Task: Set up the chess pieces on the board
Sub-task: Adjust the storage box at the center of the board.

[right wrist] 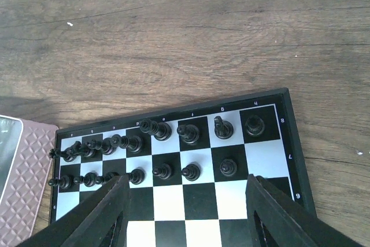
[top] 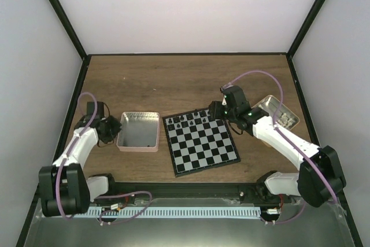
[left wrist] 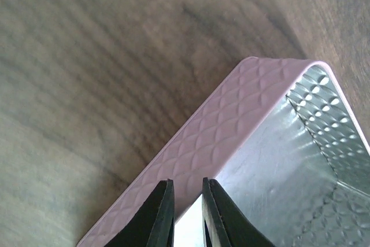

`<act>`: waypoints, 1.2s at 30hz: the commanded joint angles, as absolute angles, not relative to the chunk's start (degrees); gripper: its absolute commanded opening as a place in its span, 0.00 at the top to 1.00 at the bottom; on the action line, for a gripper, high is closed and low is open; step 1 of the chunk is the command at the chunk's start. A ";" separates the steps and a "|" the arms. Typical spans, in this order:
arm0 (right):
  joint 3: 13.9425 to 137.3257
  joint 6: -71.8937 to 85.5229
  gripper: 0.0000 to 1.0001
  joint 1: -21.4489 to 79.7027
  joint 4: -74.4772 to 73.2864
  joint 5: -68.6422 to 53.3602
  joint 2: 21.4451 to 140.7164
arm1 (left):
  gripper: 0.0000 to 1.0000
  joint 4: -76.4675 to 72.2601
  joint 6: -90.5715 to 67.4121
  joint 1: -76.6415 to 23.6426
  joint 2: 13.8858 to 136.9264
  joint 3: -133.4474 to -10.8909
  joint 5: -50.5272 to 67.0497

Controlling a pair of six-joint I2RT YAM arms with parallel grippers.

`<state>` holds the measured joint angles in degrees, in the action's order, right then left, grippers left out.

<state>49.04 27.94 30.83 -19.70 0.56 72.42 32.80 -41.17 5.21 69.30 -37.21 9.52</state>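
The near rows of the board (top: 205,148) are bare, so I judge the cream pieces (top: 284,120) in the tin (top: 269,105) to its right are what is left to place. To its left, the left gripper (left wrist: 186,184) is pinched on the wall of the tray (left wrist: 243,114); if the tray is to be cleared, draw it away from the board, not across it. Farther on, the right gripper (right wrist: 188,183) hangs spread, holding nothing, over the black pieces (right wrist: 188,134) filling the two far rows, and should rise clear before swinging to the tin.
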 commanded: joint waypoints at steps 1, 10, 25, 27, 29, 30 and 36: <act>51.93 28.09 0.44 31.11 -19.60 0.02 72.55 | 0.84 33.66 -49.74 5.35 63.33 -32.93 12.75; 52.81 28.86 0.44 31.09 -20.46 -1.11 73.34 | 0.64 37.65 -46.95 5.26 57.64 -33.62 13.76; 50.80 31.86 0.43 31.11 -18.35 4.05 73.66 | 0.46 38.06 -35.71 5.27 70.54 -40.64 13.27; 50.38 31.98 0.43 31.10 -17.63 3.89 74.00 | 0.48 37.66 -35.35 5.26 71.50 -40.98 12.80; 50.19 32.24 0.43 31.11 -17.52 3.66 74.35 | 0.50 37.29 -35.18 5.26 72.08 -41.03 12.51; 50.12 32.33 0.43 31.11 -17.56 3.57 74.55 | 0.52 37.07 -35.09 5.27 72.34 -41.09 12.48; 49.57 33.25 0.43 31.11 -17.49 3.97 74.78 | 0.58 36.96 -34.17 5.23 74.31 -42.05 12.48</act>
